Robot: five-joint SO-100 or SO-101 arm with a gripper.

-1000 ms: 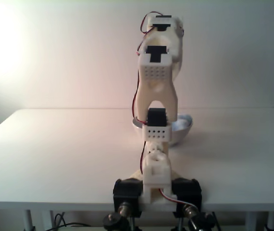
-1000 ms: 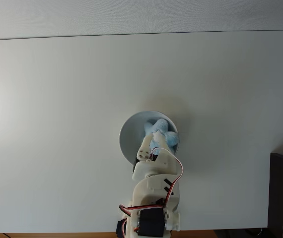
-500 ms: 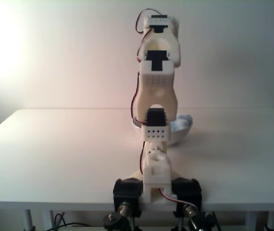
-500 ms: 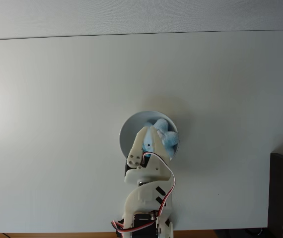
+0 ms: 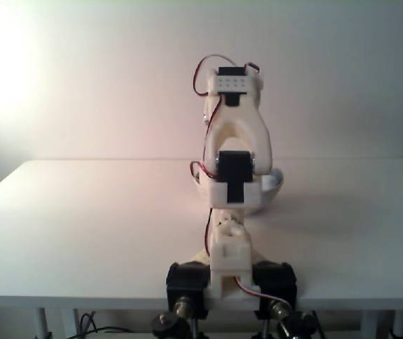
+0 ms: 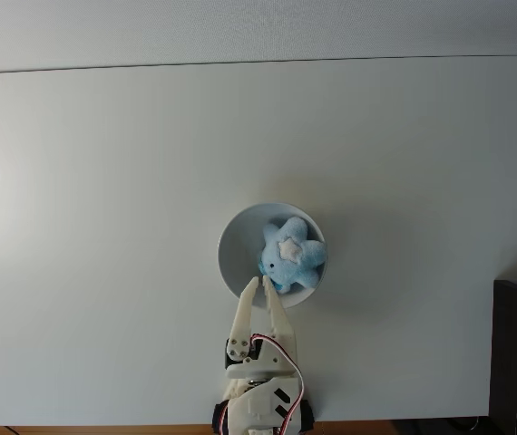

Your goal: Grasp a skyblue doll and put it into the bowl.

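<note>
The gripper is drawn back, nearly closed and empty (skyblue doll lies just beyond, inside the bowl).

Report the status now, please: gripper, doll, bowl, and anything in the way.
Gripper empty, fingers close together, over the near rim of the bowl. Skyblue doll lying inside the bowl, apart from the gripper. Nothing in the way.

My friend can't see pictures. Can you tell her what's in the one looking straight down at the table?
A sky-blue star-shaped doll lies inside a round white bowl near the middle of a white table. The robot's gripper points at the bowl's near rim from below, its jaws close together and holding nothing.
</note>
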